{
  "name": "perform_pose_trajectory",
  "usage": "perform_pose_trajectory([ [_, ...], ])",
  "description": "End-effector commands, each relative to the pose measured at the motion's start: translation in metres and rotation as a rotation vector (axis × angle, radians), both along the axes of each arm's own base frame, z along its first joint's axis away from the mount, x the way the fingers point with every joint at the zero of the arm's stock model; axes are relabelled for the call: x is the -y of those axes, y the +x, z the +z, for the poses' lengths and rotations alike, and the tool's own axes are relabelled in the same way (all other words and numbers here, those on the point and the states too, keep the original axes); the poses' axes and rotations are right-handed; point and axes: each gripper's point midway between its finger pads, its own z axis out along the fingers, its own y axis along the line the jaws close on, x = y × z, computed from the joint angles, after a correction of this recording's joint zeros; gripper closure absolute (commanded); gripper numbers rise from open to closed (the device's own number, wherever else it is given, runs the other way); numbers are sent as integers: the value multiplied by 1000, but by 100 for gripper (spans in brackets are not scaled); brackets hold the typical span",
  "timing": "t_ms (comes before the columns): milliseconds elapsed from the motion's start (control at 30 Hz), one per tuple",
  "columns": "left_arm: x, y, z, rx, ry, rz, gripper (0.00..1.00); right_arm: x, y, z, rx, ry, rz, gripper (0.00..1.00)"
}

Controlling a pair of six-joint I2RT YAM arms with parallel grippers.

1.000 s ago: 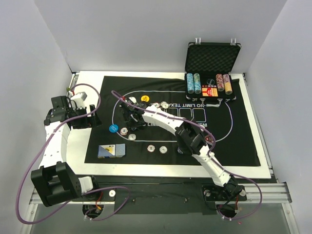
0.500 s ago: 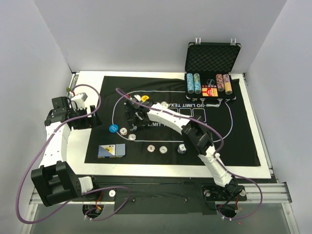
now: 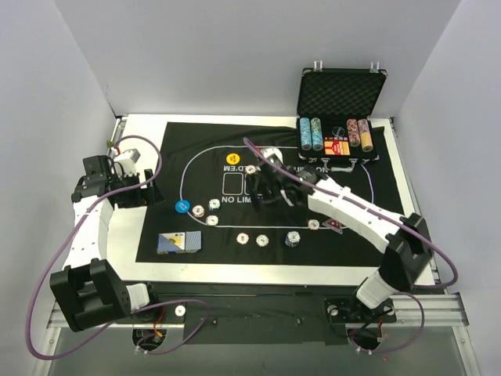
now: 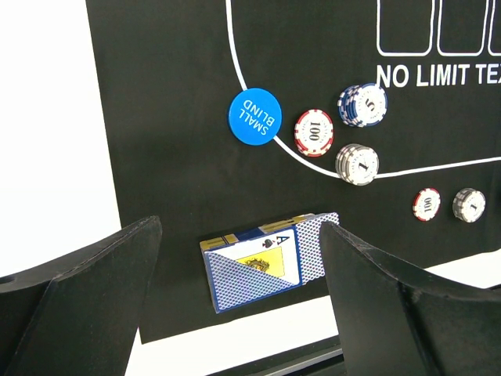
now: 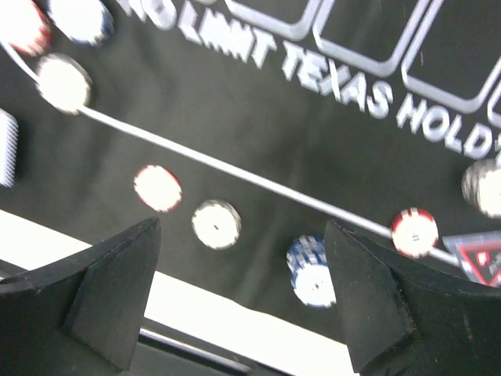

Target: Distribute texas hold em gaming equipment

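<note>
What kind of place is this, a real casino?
Probably not: it looks like a robot test booth. Plain white walls box in a table with a black Texas Hold'em mat, poker chips in an open case, and a left arm and right arm bolted at its edge.

chip piles (image 5: 215, 223), 6 o'clock edge: 8 (far ones unclear) | button discs (image 3: 182, 207): 2 | card decks (image 4: 266, 261): 1 | cased chip stacks (image 3: 316, 133): 4

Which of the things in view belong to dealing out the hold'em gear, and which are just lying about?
Part of the job:
- loose chips on the mat
- chip rows in the case
- card deck
- blue small-blind button
- yellow button

Just lying about:
- felt mat
- foam-lined case
</note>
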Motion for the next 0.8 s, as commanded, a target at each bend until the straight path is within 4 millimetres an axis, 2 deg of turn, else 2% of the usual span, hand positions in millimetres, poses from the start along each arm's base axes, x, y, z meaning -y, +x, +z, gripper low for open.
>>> perform_pose_trajectory([
  [0,-2,8,11,51,3,-5,7,54,-44,-52,-85,-142,-41,20],
  [100,-1,7,11,50,4,-6,7,75,-62,-68,-102,-156,-67,18],
  [233,-1,7,13,54,4,-5,7,84,-68,-78,-107,-170,-83,16],
  [467,-1,5,15,56,10,-4,7,93,-66,-92,-127,-192,-109,16],
  [767,-3,6,17,57,18,-4,7,94,-71,-109,-172,-171,-115,25],
])
